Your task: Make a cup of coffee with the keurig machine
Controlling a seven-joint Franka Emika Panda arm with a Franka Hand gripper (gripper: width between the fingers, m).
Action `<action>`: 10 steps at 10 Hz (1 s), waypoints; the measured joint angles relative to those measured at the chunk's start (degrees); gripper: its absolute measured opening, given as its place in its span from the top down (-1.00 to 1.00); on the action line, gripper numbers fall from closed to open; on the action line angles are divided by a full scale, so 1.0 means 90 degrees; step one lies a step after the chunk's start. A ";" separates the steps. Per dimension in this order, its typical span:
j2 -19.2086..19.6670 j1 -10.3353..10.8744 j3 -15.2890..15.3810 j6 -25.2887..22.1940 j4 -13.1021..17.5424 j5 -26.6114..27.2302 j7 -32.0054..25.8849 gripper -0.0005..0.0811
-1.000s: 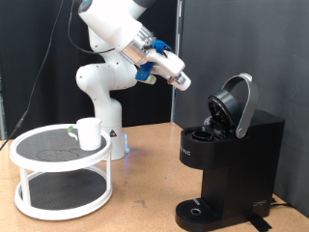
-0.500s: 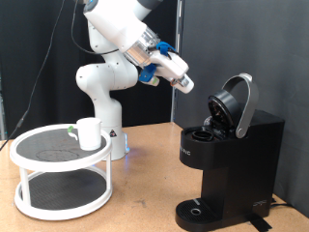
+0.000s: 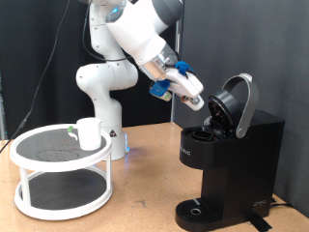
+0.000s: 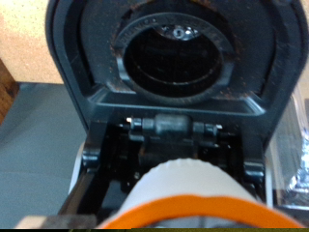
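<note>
The black keurig machine (image 3: pixel 230 159) stands at the exterior view's right with its rounded lid (image 3: pixel 238 101) hinged up. My gripper (image 3: pixel 199 98) hangs just left of the open lid, above the brew chamber. The wrist view looks straight into the raised lid (image 4: pixel 174 53) and the pod chamber (image 4: pixel 174 135). Close to the camera is a white pod with an orange rim (image 4: pixel 198 193), carried in the gripper; the fingers themselves are not distinct. The white cup (image 3: pixel 89 132) stands upright on the round stand at the exterior view's left, far from the gripper.
A white two-tier round stand (image 3: pixel 58 162) with dark mesh shelves holds the cup at the exterior view's left. The robot's white base (image 3: pixel 101 92) rises behind it. The machine's round drip base (image 3: pixel 201 211) has nothing on it.
The arm has moved slightly to the right and down, bringing the gripper a little closer to the open lid. Cup and machine have not moved.
</note>
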 joint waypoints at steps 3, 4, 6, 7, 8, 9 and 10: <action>0.0233 0.0006 0.0192 0.0285 -0.0021 -0.0030 0.0002 0.16; 0.0305 0.0008 0.0249 0.0369 -0.0032 -0.0035 0.0002 0.16; 0.0442 0.0010 0.0359 0.0532 -0.0063 -0.0040 0.0002 0.16; 0.0496 0.0011 0.0409 0.0602 -0.0088 -0.0047 0.0002 0.16; 0.0550 0.0012 0.0445 0.0642 -0.0108 -0.0052 0.0002 0.16; 0.0576 0.0012 0.0477 0.0675 -0.0141 -0.0053 0.0001 0.16; 0.0577 0.0012 0.0506 0.0705 -0.0188 -0.0053 0.0000 0.16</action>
